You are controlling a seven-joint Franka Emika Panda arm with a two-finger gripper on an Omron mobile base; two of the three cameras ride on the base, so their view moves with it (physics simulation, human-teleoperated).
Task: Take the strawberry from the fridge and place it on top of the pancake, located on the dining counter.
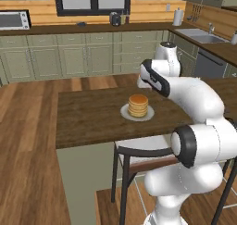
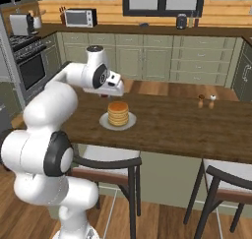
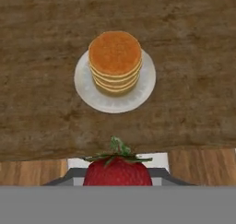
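I am pinching the strawberry [image 3: 118,171] in my gripper [image 3: 118,181], with the fingers pressed in on it from both sides. I hold it tight like this so it does not drop while I carry it over. In the hand view the berry sits at the bottom, at 6 o'clock, with its green leaves poking up.

The pancake [image 3: 115,61] is a tall stack on a white plate [image 3: 138,96]. It stands on the counter [image 3: 193,57], flat and steady, ready for a topping. From the berry, the stack is at 12 o'clock, near but not under it yet. I think my hand is over the near edge of the counter, because I can see a stool seat and floor below the berry.

In the right base view my hand [image 2: 109,87] hangs above and beside the pancake [image 2: 118,113], at about 11 o'clock from it, not touching. I think I need to go forward a bit more, then come down.
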